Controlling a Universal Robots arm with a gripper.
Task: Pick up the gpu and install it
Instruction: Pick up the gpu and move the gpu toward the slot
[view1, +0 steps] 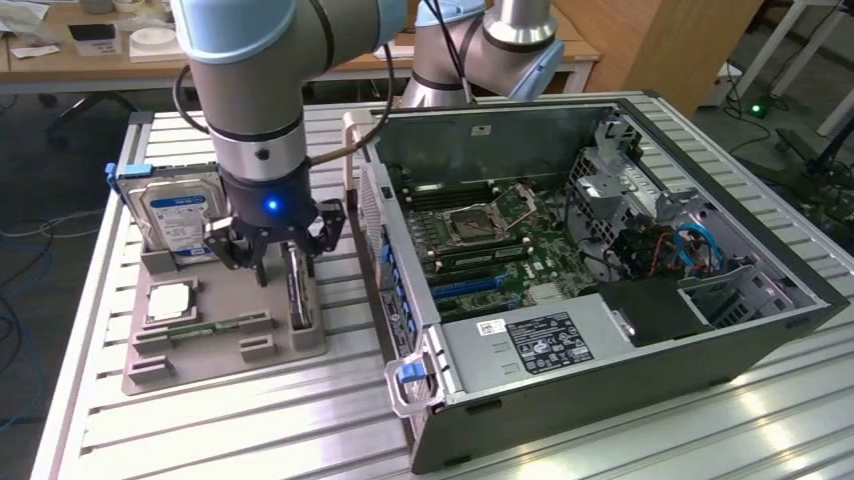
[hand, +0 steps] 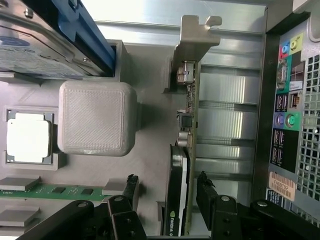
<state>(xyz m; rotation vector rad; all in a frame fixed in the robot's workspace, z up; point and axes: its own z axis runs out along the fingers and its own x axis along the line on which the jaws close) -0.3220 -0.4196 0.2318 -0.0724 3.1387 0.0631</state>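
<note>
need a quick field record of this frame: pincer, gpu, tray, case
pincer: open, low over the tray, one finger on each side of the gpu, not clamped
gpu: standing on edge in its tray slot, not yet installed
tray: also holds the hard drive, cpu and memory stick
case: lying open, motherboard exposed, at the exterior view's right of the tray

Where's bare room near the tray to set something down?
Free: the bare table below the tray in the exterior view. Crowded: the tray itself, and the narrow gap between tray and computer case, by the gpu that the open gripper straddles.
</note>
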